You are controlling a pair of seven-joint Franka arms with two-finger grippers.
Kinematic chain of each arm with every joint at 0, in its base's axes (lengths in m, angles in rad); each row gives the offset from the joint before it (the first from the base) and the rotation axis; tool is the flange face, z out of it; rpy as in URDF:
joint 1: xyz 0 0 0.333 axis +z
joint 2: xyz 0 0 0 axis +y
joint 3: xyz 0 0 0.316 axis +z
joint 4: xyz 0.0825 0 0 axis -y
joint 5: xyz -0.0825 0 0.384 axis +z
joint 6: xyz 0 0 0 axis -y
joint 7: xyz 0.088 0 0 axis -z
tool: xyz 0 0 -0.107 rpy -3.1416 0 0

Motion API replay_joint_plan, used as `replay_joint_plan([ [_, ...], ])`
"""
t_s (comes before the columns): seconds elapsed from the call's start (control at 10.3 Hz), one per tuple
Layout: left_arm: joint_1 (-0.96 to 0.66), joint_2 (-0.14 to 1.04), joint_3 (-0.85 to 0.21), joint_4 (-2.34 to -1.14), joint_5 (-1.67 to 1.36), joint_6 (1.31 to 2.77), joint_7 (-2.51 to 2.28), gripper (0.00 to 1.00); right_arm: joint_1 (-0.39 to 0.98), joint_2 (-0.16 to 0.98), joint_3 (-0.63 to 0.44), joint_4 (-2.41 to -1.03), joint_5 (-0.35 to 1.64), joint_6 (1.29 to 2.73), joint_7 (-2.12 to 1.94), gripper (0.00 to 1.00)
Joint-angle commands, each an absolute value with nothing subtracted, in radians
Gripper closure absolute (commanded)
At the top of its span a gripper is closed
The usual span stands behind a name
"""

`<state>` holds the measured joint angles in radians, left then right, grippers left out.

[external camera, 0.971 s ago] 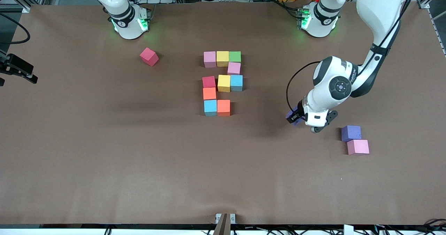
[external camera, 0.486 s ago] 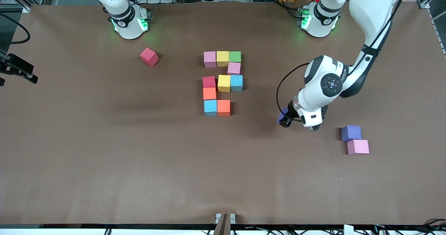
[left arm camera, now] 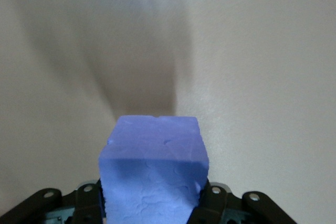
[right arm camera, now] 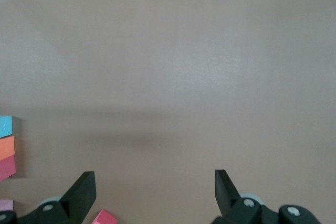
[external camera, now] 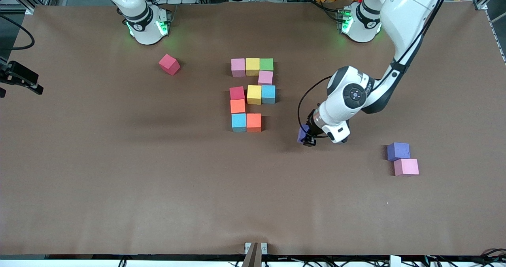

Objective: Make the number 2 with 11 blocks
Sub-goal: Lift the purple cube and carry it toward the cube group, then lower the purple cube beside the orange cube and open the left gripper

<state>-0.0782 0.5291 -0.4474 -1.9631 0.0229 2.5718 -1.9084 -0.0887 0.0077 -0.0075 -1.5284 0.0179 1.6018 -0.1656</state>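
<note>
Several blocks form a partial number 2 [external camera: 253, 94] mid-table, with a pink, yellow and green row [external camera: 252, 66] farthest from the front camera and a light blue and orange pair [external camera: 246, 122] nearest it. My left gripper [external camera: 306, 137] is shut on a purple block [external camera: 303, 133], and it hangs over bare table between the digit and the left arm's end. That purple block [left arm camera: 155, 171] fills the left wrist view between the black fingers [left arm camera: 212, 203]. My right gripper [right arm camera: 155, 187] is open and empty above the table, and the arm waits.
A loose red block [external camera: 169, 64] lies toward the right arm's end, near that arm's base. A second purple block [external camera: 398, 151] and a pink block [external camera: 406, 167] touch each other toward the left arm's end. The right wrist view shows block edges [right arm camera: 6, 147] and a red corner [right arm camera: 105, 217].
My left gripper has carried the purple block away from the purple and pink pair, toward the digit. Nothing on the table has shifted, and the right gripper has stayed open.
</note>
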Motion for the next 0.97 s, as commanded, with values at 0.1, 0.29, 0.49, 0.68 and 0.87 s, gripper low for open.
replay_joint_plan([
  [0.1,-0.141,0.541,-0.439,-1.951,0.015,2.592,-2.144,0.57,-0.100,0.009,0.000,-1.522,0.029,1.594,-0.158,0.00],
  [0.29,-0.172,0.548,-0.439,-1.951,0.015,2.603,-2.215,0.57,-0.100,0.009,0.000,-1.522,0.029,1.594,-0.158,0.00],
  [0.49,-0.199,0.563,-0.436,-1.951,0.018,2.623,-2.261,0.57,-0.100,0.009,0.000,-1.522,0.029,1.591,-0.160,0.00],
  [0.68,-0.233,0.584,-0.434,-1.953,0.018,2.658,-2.293,0.57,-0.100,0.009,0.000,-1.522,0.029,1.591,-0.158,0.00],
  [0.87,-0.248,0.598,-0.433,-1.953,0.021,2.687,-2.304,0.57,-0.098,0.009,0.000,-1.523,0.029,1.591,-0.158,0.00],
])
